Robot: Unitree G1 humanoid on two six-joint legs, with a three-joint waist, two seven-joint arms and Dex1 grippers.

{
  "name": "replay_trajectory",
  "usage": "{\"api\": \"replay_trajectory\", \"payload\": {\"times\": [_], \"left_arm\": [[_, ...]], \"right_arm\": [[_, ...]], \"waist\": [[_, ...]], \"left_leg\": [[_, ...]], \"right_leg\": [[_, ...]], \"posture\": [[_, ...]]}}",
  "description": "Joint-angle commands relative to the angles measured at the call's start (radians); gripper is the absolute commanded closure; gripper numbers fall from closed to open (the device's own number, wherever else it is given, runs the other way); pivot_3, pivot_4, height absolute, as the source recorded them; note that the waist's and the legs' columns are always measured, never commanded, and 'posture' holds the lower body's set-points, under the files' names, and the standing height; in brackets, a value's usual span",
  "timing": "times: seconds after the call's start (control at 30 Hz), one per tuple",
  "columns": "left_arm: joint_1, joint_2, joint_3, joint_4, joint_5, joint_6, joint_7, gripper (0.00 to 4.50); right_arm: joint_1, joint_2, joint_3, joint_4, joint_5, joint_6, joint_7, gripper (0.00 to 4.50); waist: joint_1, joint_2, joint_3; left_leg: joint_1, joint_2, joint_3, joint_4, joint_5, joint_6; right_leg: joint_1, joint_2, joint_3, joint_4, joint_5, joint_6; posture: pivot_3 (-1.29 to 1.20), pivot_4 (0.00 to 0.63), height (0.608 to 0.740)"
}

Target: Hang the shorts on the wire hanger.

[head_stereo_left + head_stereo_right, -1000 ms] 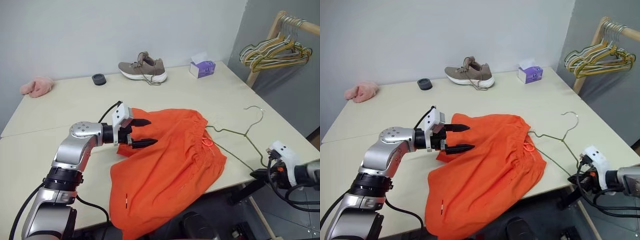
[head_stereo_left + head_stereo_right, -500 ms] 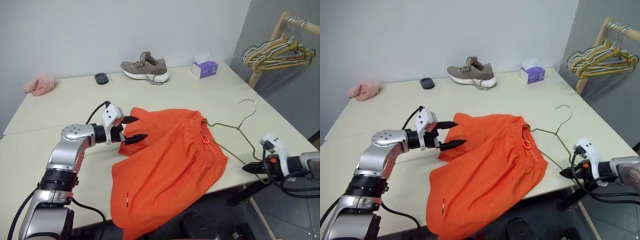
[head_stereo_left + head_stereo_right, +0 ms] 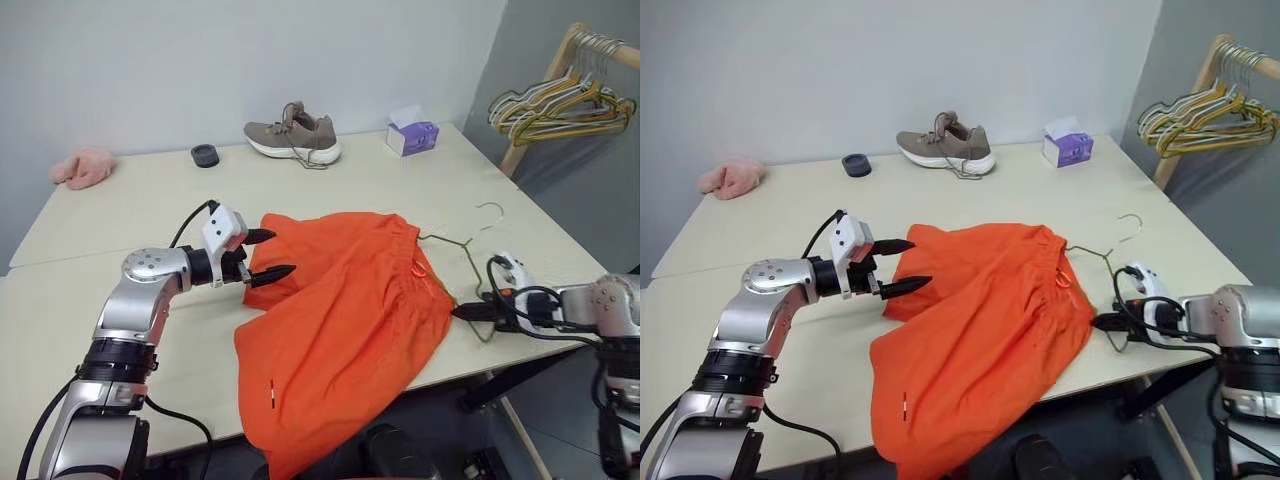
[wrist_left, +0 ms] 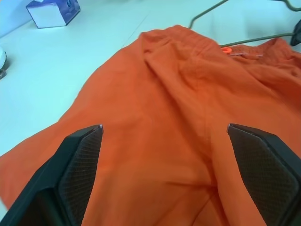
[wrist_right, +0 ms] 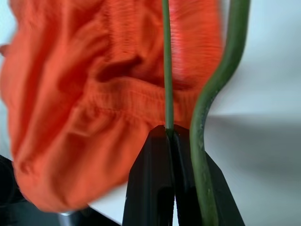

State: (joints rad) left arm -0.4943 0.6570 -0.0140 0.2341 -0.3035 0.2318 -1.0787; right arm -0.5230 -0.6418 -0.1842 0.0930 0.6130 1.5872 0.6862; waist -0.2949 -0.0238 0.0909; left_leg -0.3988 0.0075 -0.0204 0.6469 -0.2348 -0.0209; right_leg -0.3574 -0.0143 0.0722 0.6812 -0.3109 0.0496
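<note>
The orange shorts (image 3: 340,310) lie spread on the table (image 3: 130,210), one leg drooping over the front edge. At their left edge my left gripper (image 3: 270,254) hovers open, fingertips (image 4: 83,157) over the fabric and holding nothing. The thin olive wire hanger (image 3: 1106,252) lies at the waistband on the right, hook pointing away. My right gripper (image 3: 460,312) is shut on the hanger's lower wire (image 5: 165,70) just beside the waistband. Part of the hanger is hidden under or behind the shorts.
A brown shoe (image 3: 293,135), a purple tissue box (image 3: 412,135), a small black round thing (image 3: 205,155) and a pink fluffy cloth (image 3: 82,167) sit along the table's far side. A wooden rack with bunched hangers (image 3: 560,100) stands at the right.
My right gripper has moved in from off the table's right edge toward the shorts, bringing the hanger left with it. The left gripper drew back slightly to the left and stays open.
</note>
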Motion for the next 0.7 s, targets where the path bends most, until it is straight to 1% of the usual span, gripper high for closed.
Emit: {"api": "replay_trajectory", "payload": {"times": [0.03, 0.13, 0.23, 0.27, 0.33, 0.4, 0.6, 0.7], "left_arm": [[-0.008, -0.002, 0.023, -0.031, -0.005, -0.012, 0.011, 0.03], [-0.013, -0.006, 0.028, -0.023, -0.004, -0.014, 0.019, 0.03], [-0.016, -0.007, 0.032, -0.019, -0.005, -0.016, 0.026, 0.03], [-0.017, -0.007, 0.033, -0.016, -0.005, -0.017, 0.028, 0.03], [-0.018, -0.009, 0.036, -0.015, -0.007, -0.018, 0.034, 0.03], [-0.019, -0.015, 0.045, -0.018, -0.016, -0.006, 0.044, 0.03], [-0.05, -0.02, 0.082, -0.005, -0.043, 0.04, 0.072, 0.03], [-0.102, -0.012, 0.114, 0.039, -0.048, 0.038, 0.08, 0.03]], "right_arm": [[-0.036, -0.007, 0.004, -0.056, 0.026, -0.031, 0.009, 4.5], [-0.019, -0.05, 0.09, -0.134, 0.046, -0.075, 0.067, 4.5], [0.012, -0.099, 0.163, -0.171, 0.022, -0.15, 0.094, 4.5], [0.021, -0.117, 0.197, -0.176, -0.006, -0.206, 0.1, 4.5], [0.017, -0.114, 0.224, -0.163, -0.049, -0.293, 0.083, 4.5], [0.0, -0.089, 0.222, -0.15, -0.075, -0.365, 0.062, 4.5], [-0.002, -0.127, 0.307, -0.233, -0.182, -0.592, 0.102, 4.5], [0.002, -0.147, 0.357, -0.279, -0.243, -0.696, 0.119, 4.5]], "waist": [[0.004, 0.0, 0.0], [0.016, 0.0, 0.0], [0.021, 0.0, 0.0], [0.022, 0.0, 0.0], [0.023, 0.0, 0.0], [0.02, 0.0, 0.0], [0.021, 0.0, 0.0], [0.022, 0.0, 0.0]], "left_leg": [[0.0, 0.0, 0.0, 0.0, 0.0, 0.0], [-0.001, -0.001, 0.0, 0.0, 0.0, 0.0], [-0.001, -0.001, 0.0, 0.0, 0.0, 0.0], [-0.001, -0.001, -0.001, 0.0, 0.0, 0.0], [-0.001, -0.001, -0.001, 0.0, 0.0, 0.0], [-0.001, -0.001, 0.0, 0.0, 0.0, 0.0], [-0.001, -0.001, -0.001, 0.0, 0.0, 0.0], [-0.001, 0.0, -0.001, 0.0, 0.0, 0.0]], "right_leg": [[0.0, 0.0, 0.0, 0.0, 0.0, 0.0], [-0.001, 0.0, -0.001, 0.0, 0.0, 0.0], [-0.001, 0.0, -0.001, -0.001, 0.0, 0.0], [-0.001, 0.0, -0.001, -0.001, -0.001, 0.001], [-0.001, 0.0, -0.001, -0.001, -0.002, 0.003], [-0.001, 0.0, -0.001, 0.0, -0.002, 0.003], [-0.001, 0.0, -0.001, 0.0, -0.001, 0.003], [-0.001, -0.003, -0.002, 0.0, -0.001, 0.003]], "posture": [[-0.27, 0.048, 0.74], [-0.27, 0.046, 0.74], [-0.27, 0.045, 0.74], [-0.27, 0.044, 0.74], [-0.27, 0.044, 0.74], [-0.27, 0.044, 0.74], [-0.27, 0.039, 0.74], [-0.27, 0.032, 0.74]]}}
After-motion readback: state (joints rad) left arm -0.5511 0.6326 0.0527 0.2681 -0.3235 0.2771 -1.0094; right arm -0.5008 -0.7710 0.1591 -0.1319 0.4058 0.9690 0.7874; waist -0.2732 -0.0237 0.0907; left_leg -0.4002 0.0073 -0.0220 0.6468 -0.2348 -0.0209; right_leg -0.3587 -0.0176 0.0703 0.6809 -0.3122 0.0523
